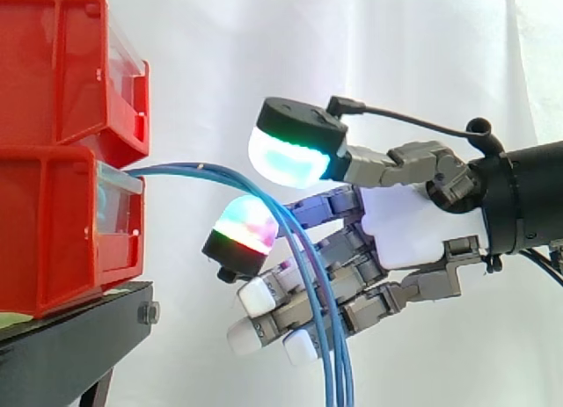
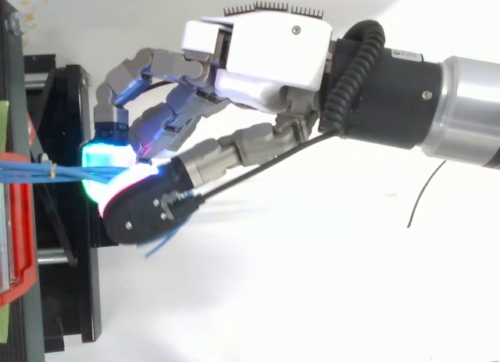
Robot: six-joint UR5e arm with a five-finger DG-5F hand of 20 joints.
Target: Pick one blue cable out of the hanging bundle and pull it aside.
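Observation:
A bundle of thin blue cables (image 1: 330, 337) comes out of the lower red bin (image 1: 53, 231), arcs to the right and hangs down. In the top view the cables (image 2: 31, 173) run right from the bin's front. My hand (image 1: 405, 227) reaches in from the right at the bundle's bend. One cyan-green pad (image 1: 290, 152) sits just above the cables and a red-green pad (image 1: 242, 236) just below, with a small gap between them. The white-tipped fingers (image 1: 259, 294) lie behind the hanging strands. From above, the hand (image 2: 266, 49) covers the bend. It is open and no single cable is pinched.
Two red bins are stacked at the left, the upper one (image 1: 62, 64) over the lower, on a black stand (image 1: 70, 337). A white curtain hangs behind. Open space lies to the right of and below the hanging cables.

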